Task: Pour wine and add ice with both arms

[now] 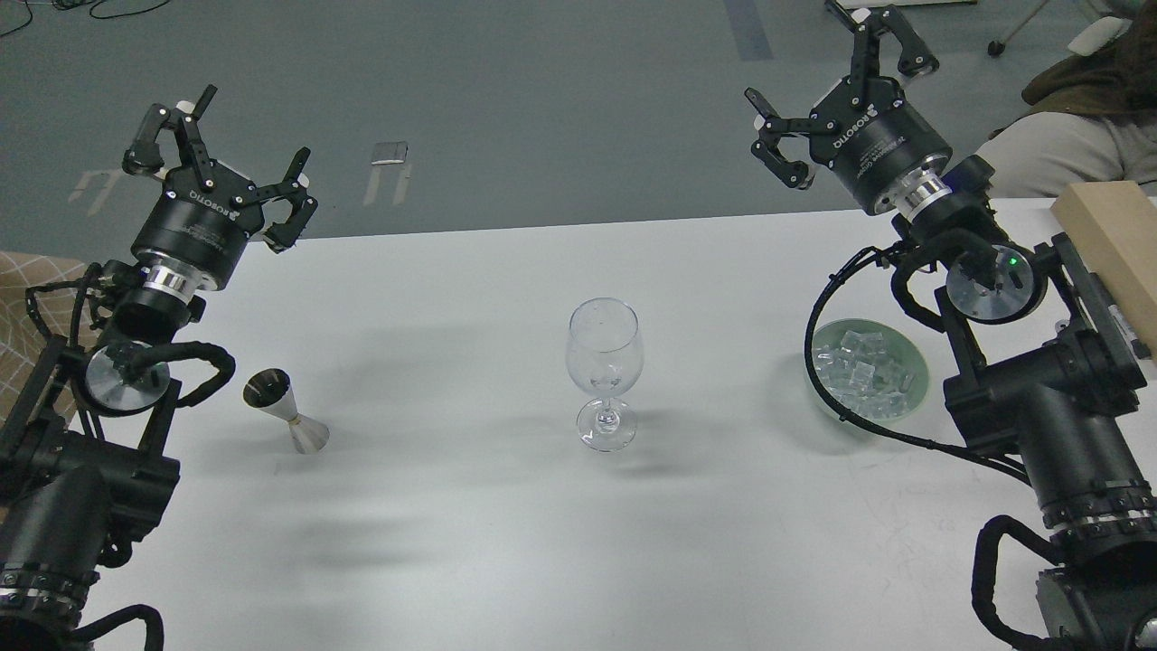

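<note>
An empty clear wine glass (604, 371) stands upright at the middle of the white table (506, 533). A pale green bowl (913, 354) to its right holds a heap of clear ice (859, 369). A steel jigger (286, 411) stands left of the glass. My left gripper (217, 158) hangs open above the table's far left corner, well behind the jigger. My right gripper (836, 86) is raised and open past the table's far edge, behind the bowl. Neither holds anything. No wine shows.
A light wooden block (1107, 235) lies at the table's right edge beside my right arm. A seated person (1076, 136) is at the far right, beyond the table. Grey floor lies behind the far edge.
</note>
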`<state>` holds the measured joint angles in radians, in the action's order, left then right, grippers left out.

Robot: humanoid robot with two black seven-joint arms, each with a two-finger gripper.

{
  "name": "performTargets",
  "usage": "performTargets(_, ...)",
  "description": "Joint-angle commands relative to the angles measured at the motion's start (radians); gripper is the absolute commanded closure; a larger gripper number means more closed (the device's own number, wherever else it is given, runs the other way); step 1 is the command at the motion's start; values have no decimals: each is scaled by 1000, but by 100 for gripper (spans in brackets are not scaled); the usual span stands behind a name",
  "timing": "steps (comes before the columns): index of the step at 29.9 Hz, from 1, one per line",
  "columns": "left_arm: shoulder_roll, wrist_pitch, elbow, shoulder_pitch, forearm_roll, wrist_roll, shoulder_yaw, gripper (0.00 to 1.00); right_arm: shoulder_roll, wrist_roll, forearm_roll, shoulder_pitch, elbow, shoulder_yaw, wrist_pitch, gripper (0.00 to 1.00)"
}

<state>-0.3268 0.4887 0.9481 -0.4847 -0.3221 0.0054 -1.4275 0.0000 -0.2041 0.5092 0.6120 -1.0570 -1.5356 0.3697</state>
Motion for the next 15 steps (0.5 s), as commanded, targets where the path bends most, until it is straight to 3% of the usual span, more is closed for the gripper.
performTargets(1, 0, 0, 0, 2, 0, -1, -1, 2, 0, 0, 0, 0, 0, 0, 0, 0)
performTargets(15, 2, 0, 0, 0, 2, -2, -2, 2, 0, 0, 0, 0, 0, 0, -3, 0)
